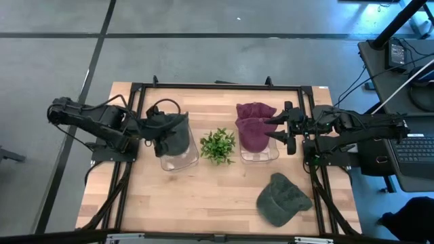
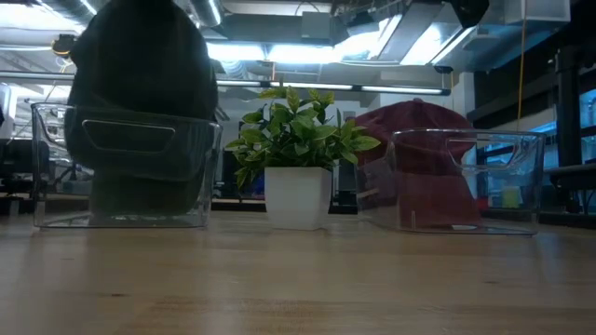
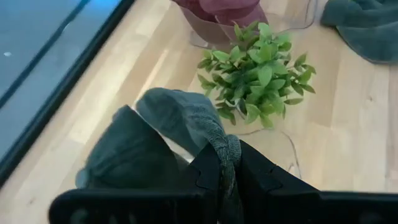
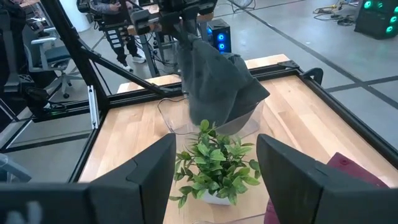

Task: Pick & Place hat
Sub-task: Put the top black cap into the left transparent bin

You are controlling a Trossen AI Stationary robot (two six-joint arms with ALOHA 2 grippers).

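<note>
High view, from left to right: the left gripper (image 1: pixel 157 132) reaches in over the clear plastic bin on the left (image 1: pixel 184 160) with its fingers clamped on the fabric of a dark grey-green baseball cap (image 1: pixel 175 133). The hat hangs from the gripper partly down inside that bin. The left wrist view shows the pinch closely, with a fold of the cloth squeezed between the two dark fingers (image 3: pixel 208 174). In the low view the same hat (image 2: pixel 140 84) fills the upper part of the left bin (image 2: pixel 200 167) and rises above its rim.

Between the two bins stands a small leafy green plant in a white pot (image 1: pixel 218 145).

Next comes the clear plastic bin on the right (image 1: pixel 271 156), holding maroon baseball caps (image 1: pixel 253 127) that bulge over its rim. The right gripper (image 1: pixel 289 128) hovers at that bin's far right edge with its fingers spread apart and nothing between them; the right wrist view looks between those parted fingers (image 4: pixel 143 168) towards the plant and the left bin.

A second dark green hat (image 1: pixel 281 198) lies flat on the light wooden table (image 1: pixel 203 196), near its front edge and below the right bin.

No readable writing or brand shows on any of these things.
</note>
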